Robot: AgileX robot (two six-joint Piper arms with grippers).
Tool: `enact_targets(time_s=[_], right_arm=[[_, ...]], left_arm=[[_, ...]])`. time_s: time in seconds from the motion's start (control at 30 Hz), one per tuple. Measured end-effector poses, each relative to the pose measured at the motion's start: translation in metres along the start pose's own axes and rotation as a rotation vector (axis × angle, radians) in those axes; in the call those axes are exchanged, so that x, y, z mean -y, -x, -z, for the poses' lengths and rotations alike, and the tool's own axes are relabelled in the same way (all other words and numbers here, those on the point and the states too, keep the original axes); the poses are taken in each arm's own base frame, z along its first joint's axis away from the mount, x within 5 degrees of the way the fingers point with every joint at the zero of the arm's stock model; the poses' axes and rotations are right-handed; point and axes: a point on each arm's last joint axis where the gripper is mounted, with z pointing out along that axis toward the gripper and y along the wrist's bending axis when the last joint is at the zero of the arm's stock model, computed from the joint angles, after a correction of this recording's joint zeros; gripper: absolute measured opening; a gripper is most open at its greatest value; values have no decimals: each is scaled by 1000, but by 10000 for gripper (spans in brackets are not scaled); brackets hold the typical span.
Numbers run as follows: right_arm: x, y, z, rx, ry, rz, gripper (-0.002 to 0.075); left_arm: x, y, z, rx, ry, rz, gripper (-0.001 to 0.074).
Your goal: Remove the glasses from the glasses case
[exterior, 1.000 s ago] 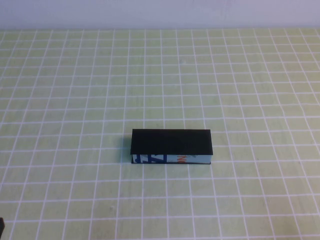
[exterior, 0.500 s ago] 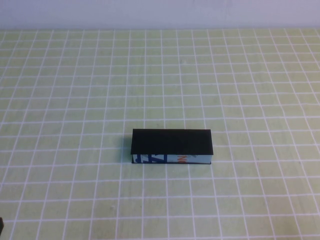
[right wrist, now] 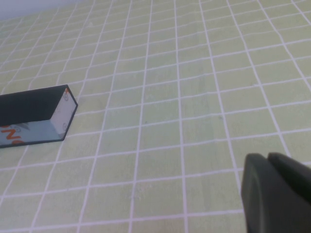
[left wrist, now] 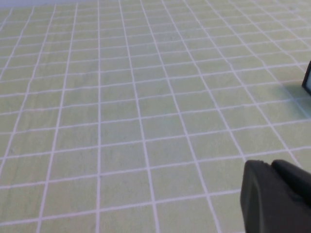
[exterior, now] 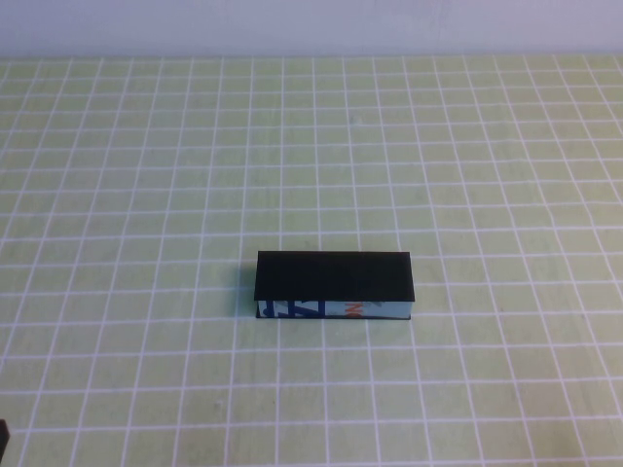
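The glasses case [exterior: 334,284] lies shut in the middle of the table, with its black lid on top and its light-blue printed side facing me. The glasses are hidden. One end of the case shows in the right wrist view [right wrist: 36,116], and a dark sliver of it shows at the edge of the left wrist view [left wrist: 308,80]. My left gripper [left wrist: 268,164] is shut and empty, low over the mat, well to the left of the case. My right gripper [right wrist: 266,156] is shut and empty, well to the right of the case.
The table is covered by a green mat with a white grid [exterior: 146,195]. A pale wall [exterior: 311,24] runs along the far edge. A dark bit of the left arm [exterior: 3,443] shows at the near left corner.
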Motion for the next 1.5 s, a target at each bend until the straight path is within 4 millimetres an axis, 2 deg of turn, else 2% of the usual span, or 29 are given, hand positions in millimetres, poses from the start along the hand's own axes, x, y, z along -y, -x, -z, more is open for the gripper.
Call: enact_targets(time_s=[0.13, 0.37, 0.53, 0.67, 0.87, 1.0, 1.13, 1.4, 1.5], right_arm=[[0, 0, 0, 0, 0, 0, -18], [0, 0, 0, 0, 0, 0, -18], [0, 0, 0, 0, 0, 0, -18], [0, 0, 0, 0, 0, 0, -18], [0, 0, 0, 0, 0, 0, -18], [0, 0, 0, 0, 0, 0, -18], [0, 0, 0, 0, 0, 0, -18], [0, 0, 0, 0, 0, 0, -18], [0, 0, 0, 0, 0, 0, -18]], left_arm=[[2, 5, 0, 50, -28, 106, -4], [5, 19, 2, 194, -102, 495, -4], [3, 23, 3, 242, -112, 629, -4], [9, 29, 2, 140, -157, 672, -4], [22, 75, -8, -155, -243, 555, -4], [28, 105, -31, -340, -305, 400, -4], [30, 136, -62, -447, -372, 263, -4], [29, 169, -154, -558, -443, 139, -4], [31, 171, -193, -575, -485, 136, -4]])
